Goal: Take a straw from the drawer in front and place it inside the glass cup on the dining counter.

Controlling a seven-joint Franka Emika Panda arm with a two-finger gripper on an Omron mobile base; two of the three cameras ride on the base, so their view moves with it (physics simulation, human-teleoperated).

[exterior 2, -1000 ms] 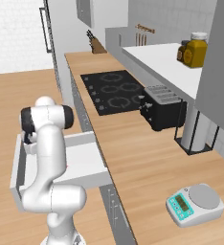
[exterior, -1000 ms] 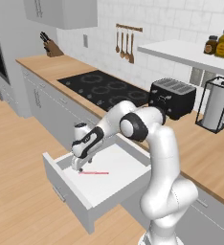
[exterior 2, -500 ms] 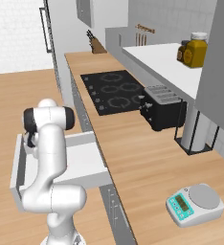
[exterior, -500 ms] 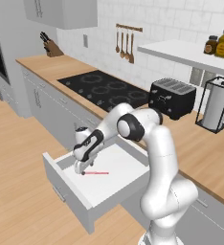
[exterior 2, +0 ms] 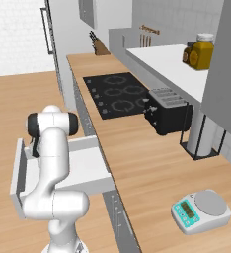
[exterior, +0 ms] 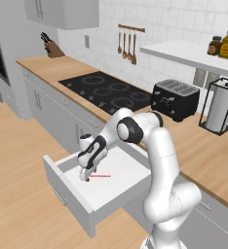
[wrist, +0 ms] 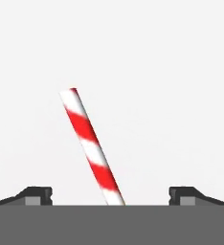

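The drawer (exterior: 111,192) stands pulled out below the cooktop counter, white inside. On its floor lies the straw (exterior: 100,176), thin and red. My gripper (exterior: 85,176) reaches down into the drawer over the straw's left end, jaws open. In the hand view the red-and-white striped straw (wrist: 91,146) lies on the white drawer floor between my two spread fingertips (wrist: 37,195), nearer the middle, untouched. From the right base view the arm hides the gripper, and the drawer (exterior 2: 90,160) shows behind it. The glass cup and the dining counter are out of view.
A black cooktop (exterior: 108,90), a toaster (exterior: 178,99) and a paper-towel holder (exterior: 220,112) stand on the wood counter behind the drawer. A kitchen scale (exterior 2: 201,210) sits on the counter's near end in the right base view. Open wooden floor lies left of the drawer.
The gripper has sunk lower into the drawer, down to the straw's left end. The straw has stayed in place.
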